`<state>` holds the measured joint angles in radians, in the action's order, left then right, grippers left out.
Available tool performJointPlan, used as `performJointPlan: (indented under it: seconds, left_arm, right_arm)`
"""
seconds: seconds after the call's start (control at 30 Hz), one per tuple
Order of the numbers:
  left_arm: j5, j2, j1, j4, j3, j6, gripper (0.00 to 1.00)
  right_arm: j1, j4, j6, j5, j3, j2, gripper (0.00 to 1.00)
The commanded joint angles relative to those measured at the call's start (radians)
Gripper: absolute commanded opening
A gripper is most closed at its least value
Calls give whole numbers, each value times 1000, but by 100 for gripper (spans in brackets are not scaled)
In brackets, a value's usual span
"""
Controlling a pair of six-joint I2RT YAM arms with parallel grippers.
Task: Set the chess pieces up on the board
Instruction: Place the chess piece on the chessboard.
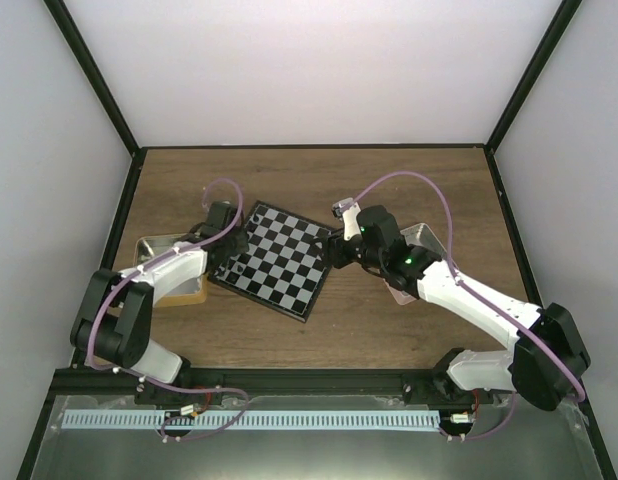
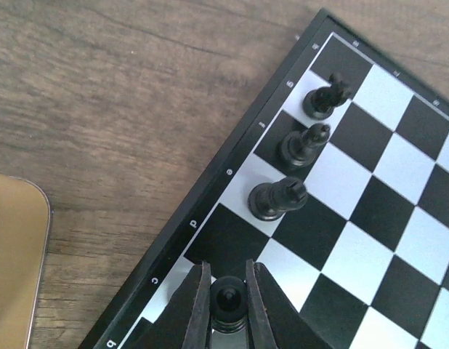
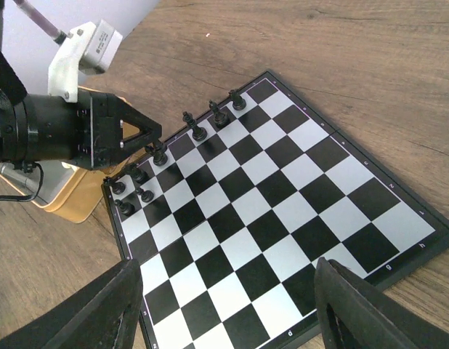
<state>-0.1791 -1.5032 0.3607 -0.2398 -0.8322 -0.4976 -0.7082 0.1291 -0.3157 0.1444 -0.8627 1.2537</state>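
Where the left wrist view shows the left gripper (image 2: 227,273), you see its two fingers (image 2: 197,305) closed on a black piece (image 2: 228,304), one finger against each side. The piece stands upright over a pale square in the edge row of the board (image 2: 370,218). You cannot tell whether its base touches the square.

Beyond the gripper, along the same edge row, three more black pieces (image 2: 304,144) stand on consecutive squares, each apart from the next. One empty dark square lies between the nearest of them and the held piece.

In the right wrist view, four further black pieces (image 3: 139,174) stand in a cluster at the board corner on the other side of the left gripper (image 3: 134,138), two in the edge row and two in the row next to it.

Note the right gripper (image 3: 228,291): its fingers (image 3: 101,309) are spread wide with nothing between them. It hangs above the opposite side of the board (image 3: 282,218), well apart from every piece.

In the top view, the board (image 1: 279,262) lies flat and turned at an angle on the wooden tabletop (image 1: 389,180). The left gripper (image 1: 224,258) is at its left edge and the right gripper (image 1: 334,250) at its right edge. A tan tray (image 2: 14,254) lies on the tabletop just beside the board's left side, not touching it.
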Motion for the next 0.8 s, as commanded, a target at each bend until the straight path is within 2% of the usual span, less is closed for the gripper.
performJointPlan:
  seconds: [0.0,0.23,0.77]
  left_arm:
    - [-10,-16,0,68,29,2,12]
    - [-20,-34,0,129,30,16,12]
    - [-42,-80,0,155,22,34,13]
  right_arm:
    - [6,-10,-7,-7,-8,9,66]
    - [6,-1,-5,-8,-19,15,66]
    - [7,4,-7,-8,-24,31,66]
